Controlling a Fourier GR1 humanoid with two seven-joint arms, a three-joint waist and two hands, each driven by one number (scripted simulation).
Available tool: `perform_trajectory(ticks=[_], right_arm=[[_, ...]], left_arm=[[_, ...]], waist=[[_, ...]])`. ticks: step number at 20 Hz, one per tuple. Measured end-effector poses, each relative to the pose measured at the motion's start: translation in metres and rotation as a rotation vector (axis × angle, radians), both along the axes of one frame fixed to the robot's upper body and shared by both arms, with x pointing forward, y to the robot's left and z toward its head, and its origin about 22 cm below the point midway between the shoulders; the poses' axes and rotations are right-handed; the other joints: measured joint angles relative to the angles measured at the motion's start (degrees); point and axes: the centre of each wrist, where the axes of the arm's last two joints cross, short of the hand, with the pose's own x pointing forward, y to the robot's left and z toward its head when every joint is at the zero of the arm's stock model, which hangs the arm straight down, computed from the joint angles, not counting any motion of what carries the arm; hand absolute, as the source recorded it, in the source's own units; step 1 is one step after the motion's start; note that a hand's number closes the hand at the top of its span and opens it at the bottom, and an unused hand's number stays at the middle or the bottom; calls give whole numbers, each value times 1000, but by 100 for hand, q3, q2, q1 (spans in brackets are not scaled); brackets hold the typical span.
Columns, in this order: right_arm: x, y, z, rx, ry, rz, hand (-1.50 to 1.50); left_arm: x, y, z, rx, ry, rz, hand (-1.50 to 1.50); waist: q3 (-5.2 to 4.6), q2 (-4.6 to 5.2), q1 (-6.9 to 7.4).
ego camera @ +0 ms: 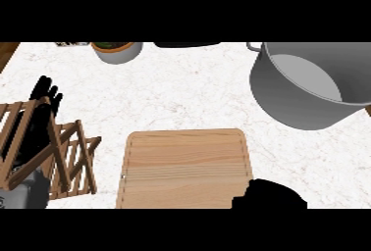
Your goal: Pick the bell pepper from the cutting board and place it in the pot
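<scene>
The right hand [270, 195] sits over the cutting board's [185, 166] 5 o'clock corner; its grip cannot be told, and the bell pepper is out of sight. Bare tabletop [181, 88] lies open toward the pot [290, 100] at 2 o'clock. The left hand [45, 92] rests at 9 o'clock, fingers straight.

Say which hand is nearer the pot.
Right. The right hand sits below the pot in view, at a corner of the cutting board; the left hand rests far left by the wooden rack.

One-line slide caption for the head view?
Right hand over a near corner of the cutting board, no bell pepper visible; pot far right, left hand resting by a wooden rack.
</scene>
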Motion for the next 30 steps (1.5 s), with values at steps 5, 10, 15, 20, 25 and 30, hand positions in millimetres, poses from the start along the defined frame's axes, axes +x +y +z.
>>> perform_trajectory(ticks=[5, 10, 15, 20, 25, 30], right_arm=[[-20, -47, 36, 213, -51, -95, 150], [-20, -79, 77, 466, -144, -258, 150], [-19, -118, 115, 644, -228, -417, 150], [-13, -165, 151, 723, -285, -551, 150], [2, -201, 173, 758, -265, -644, 150], [31, -217, 175, 777, -239, -707, 150]], left_arm=[[-4, 4, 1, 0, -7, 9, 0], [-6, 4, 2, -5, -7, 14, 0], [-1, -1, 4, -7, -7, -9, 0], [7, -9, 7, -7, -14, -45, 0], [15, -16, 7, -9, -30, -84, 0], [21, -23, 8, -9, -30, -100, 0]], waist=[[-4, 20, -82], [-3, 41, -93], [-10, 78, 14], [-14, 115, 199], [-2, 141, 363], [-8, 152, 486]])
